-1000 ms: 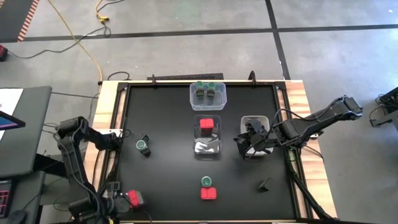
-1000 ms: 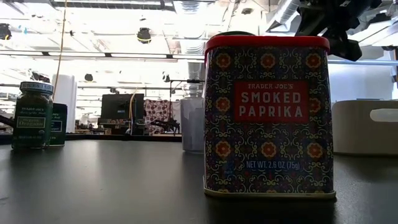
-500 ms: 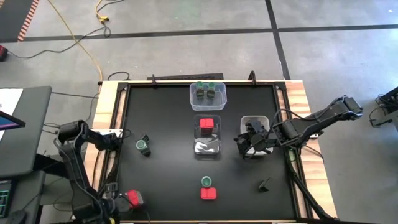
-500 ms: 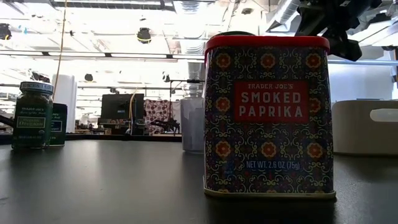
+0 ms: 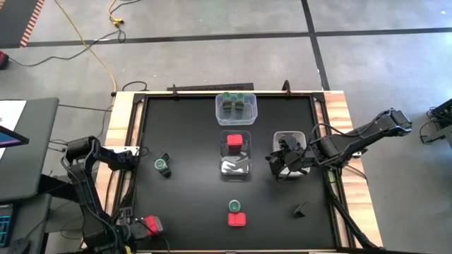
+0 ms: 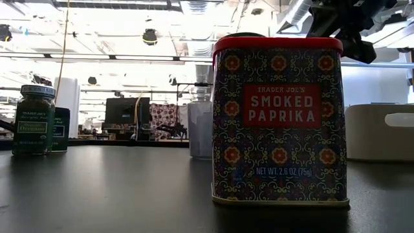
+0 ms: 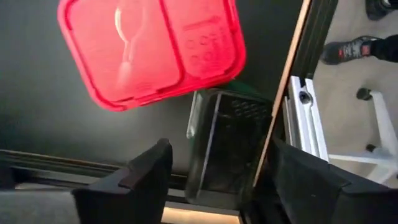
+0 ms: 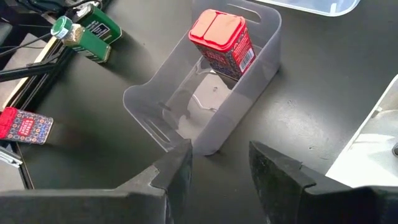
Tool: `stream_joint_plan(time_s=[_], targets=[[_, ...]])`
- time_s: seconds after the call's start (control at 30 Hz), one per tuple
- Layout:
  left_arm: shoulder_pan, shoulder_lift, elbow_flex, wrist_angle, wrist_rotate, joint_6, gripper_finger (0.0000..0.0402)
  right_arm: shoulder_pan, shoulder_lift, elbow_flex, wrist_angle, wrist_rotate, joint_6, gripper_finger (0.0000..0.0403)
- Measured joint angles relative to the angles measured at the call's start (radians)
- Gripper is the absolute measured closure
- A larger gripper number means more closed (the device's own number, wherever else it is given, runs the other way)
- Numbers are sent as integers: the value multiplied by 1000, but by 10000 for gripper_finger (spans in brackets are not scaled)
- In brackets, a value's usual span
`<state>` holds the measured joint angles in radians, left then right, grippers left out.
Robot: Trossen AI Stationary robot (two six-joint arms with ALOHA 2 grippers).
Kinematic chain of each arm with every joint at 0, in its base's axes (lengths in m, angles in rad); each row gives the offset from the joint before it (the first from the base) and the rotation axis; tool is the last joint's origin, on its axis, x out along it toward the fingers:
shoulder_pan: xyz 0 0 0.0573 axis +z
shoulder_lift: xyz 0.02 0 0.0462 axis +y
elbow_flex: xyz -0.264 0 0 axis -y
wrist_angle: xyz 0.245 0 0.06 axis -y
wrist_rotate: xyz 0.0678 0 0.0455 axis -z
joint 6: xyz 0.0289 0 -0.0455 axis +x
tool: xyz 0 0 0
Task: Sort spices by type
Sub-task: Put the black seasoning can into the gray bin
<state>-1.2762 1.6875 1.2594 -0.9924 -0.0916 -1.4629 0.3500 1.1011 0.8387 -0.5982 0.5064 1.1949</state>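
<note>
Hovering apart-fingered, left gripper (image 7: 217,180) sits directly above dark container beside red tin (image 7: 149,46) at table's front-left corner; right gripper (image 8: 214,165), fingers apart, far off.

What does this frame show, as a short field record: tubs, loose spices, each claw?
top tub: holds dark green-lidded jars
middle tub: one red tin inside, at its far end
right tub: partly hidden under the right claw
loose on table: green-lidded jar, lying on its side; paprika tin with a green-lidded jar just behind it; dark block
left claw: open, beside a red tin at the near-left corner
right claw: open, over the right tub
</note>
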Motion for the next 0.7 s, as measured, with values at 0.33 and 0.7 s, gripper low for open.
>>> stream_joint_plan(time_s=[0.33, 0.7], targets=[[2, -12, 0, -33, 87, -45, 260, 0, 0, 0, 0, 0, -26, 218], [58, -259, 2, -184, 91, -166, 278, 0, 0, 0, 0, 0, -33, 217]])
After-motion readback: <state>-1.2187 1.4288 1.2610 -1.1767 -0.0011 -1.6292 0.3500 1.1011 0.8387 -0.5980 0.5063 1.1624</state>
